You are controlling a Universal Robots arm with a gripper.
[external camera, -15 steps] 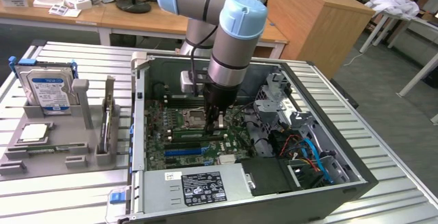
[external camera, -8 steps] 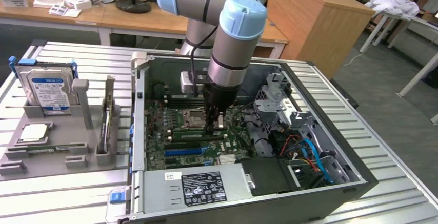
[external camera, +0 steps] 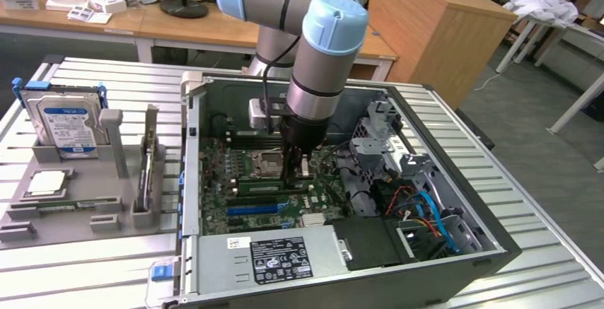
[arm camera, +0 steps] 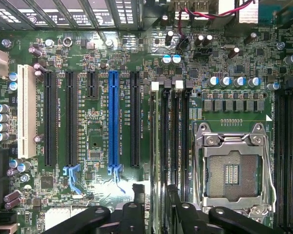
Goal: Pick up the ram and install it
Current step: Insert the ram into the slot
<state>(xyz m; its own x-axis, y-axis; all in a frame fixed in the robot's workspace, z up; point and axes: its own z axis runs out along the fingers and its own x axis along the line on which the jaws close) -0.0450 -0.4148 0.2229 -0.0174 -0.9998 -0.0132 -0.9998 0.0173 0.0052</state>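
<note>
My gripper (external camera: 298, 169) is down inside the open computer case (external camera: 194, 182), over the motherboard's memory slots beside the empty processor socket (external camera: 266, 160). In the wrist view the ram (arm camera: 155, 146) shows edge-on as a thin strip standing in a memory slot, running away from the gripper (arm camera: 155, 197). The two black fingers (arm camera: 136, 204) stand on either side of that edge with a small gap to it, so the gripper is open and holds nothing. The socket (arm camera: 233, 173) lies right beside the slots.
A blue expansion slot (arm camera: 114, 117), black slots and a white slot (arm camera: 26, 112) lie on the board beyond the ram. Cables and a drive cage (external camera: 415, 203) crowd the case at the exterior view's right. A grey fixture (external camera: 56, 182) holds a hard drive (external camera: 66, 121) and a silver chip (external camera: 47, 182).
</note>
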